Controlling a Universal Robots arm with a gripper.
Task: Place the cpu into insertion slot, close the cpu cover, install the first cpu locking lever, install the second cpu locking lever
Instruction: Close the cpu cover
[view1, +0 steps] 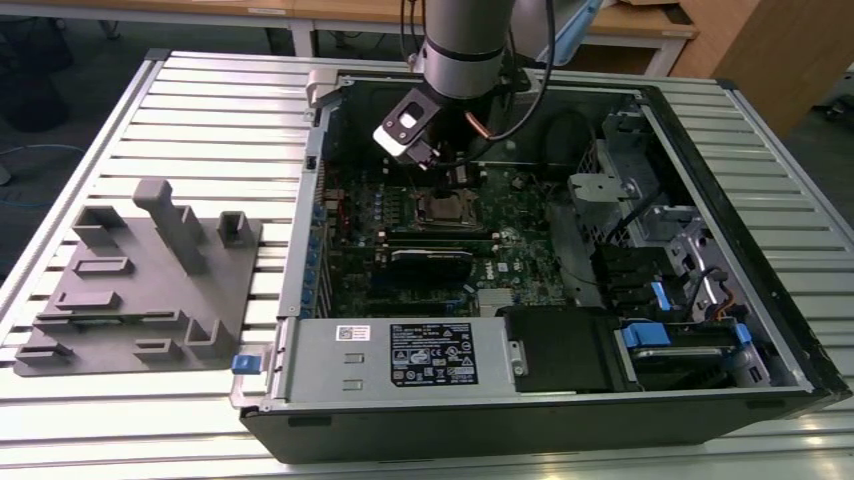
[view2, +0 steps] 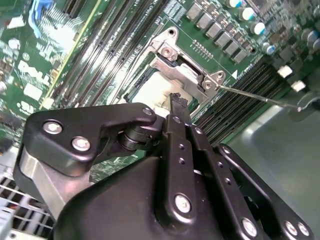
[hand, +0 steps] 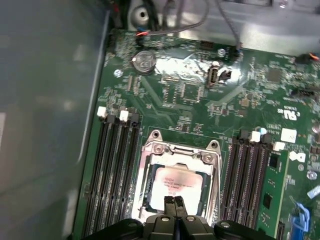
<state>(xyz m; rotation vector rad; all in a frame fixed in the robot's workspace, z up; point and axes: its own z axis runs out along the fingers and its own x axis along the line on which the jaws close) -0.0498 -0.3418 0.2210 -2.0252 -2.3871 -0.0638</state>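
**Desk:** What is happening inside the computer case (view1: 747, 330) on the counter (view1: 200, 110)?

**Photographer:** The arm (view1: 463, 45) is reaching down over the green board (hand: 190, 100). In the first wrist view the fingers (hand: 170, 205) are pressing together, pinching nothing that shows, and their tips are hanging right over the chip (hand: 177, 181).

**Desk:** Where is the chip sitting?

**Photographer:** It is lying in the socket (hand: 148, 187). The silvery cover (hand: 181, 150) appears to be lying down around it, with the pale top of the chip showing through the cut-out.

**Desk:** What is threatening to go wrong?

**Photographer:** In the second wrist view, 1 thin lever (view2: 260, 97) is sticking out well clear of the socket. It looks unlatched, so the cover is probably resting loose.

- Closed fingers dragging across the cover could be lifting or skewing it.
- Tips bearing down on the chip itself could be scratching its top or straining the contacts underneath.
- A springy lever slipping off smooth tips could be snapping back.
- The long memory slots (hand: 117, 165) are crowding both sides of the socket, so any sideways slip is risking a knock there too.
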